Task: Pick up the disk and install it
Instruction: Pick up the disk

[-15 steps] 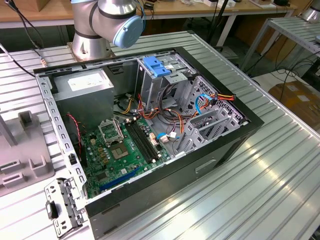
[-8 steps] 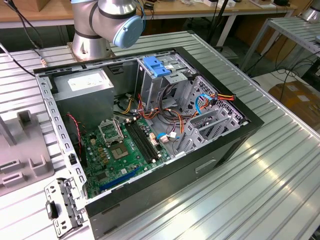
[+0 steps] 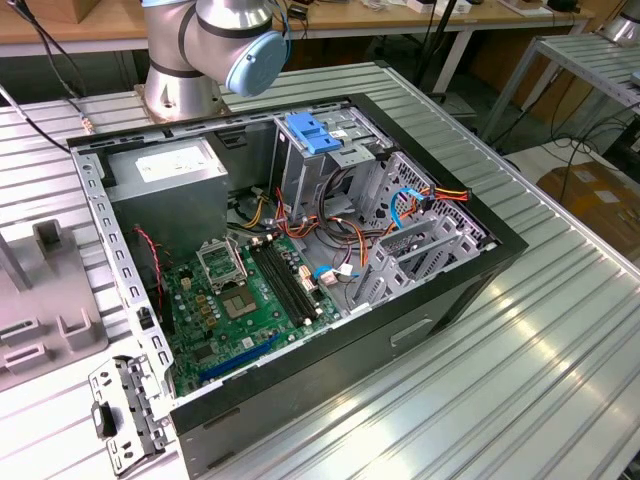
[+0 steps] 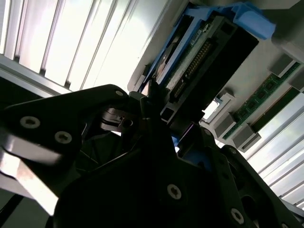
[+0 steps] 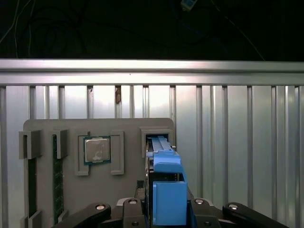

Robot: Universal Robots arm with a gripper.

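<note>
On the ribbed metal table [image 3: 520,380] in the exterior view sits an open computer case [image 3: 450,270], side panel off. Inside it: green motherboard [image 3: 245,300], grey power-supply box [image 3: 170,165], bundled cables, and a drive cage with a blue plastic bracket [image 3: 312,133] on top. The arm's base [image 3: 185,70] stands just behind the case. A grey fixture plate [image 3: 40,300] lies on the table at the exterior view's left, apart from the case.

First wrist view: the gripper [image 5: 166,211] looks down on the same grey plate. The disk [image 5: 166,190] stands on edge between the two black fingers, its blue carrier facing the camera. The jaws are closed against its two sides. Its far end sits at a walled slot [image 5: 159,135] of the plate; cannot tell whether it is lifted clear or resting there. A processor chip [image 5: 97,150] lies in a pocket beside that slot, and memory sticks [image 5: 57,180] sit in long grooves further along.

Second wrist view: seen from under the dark gripper body, the disk's connector edge and blue rim run away from the fingers. A green memory stick [image 4: 266,95] lies nearby on the plate.
</note>
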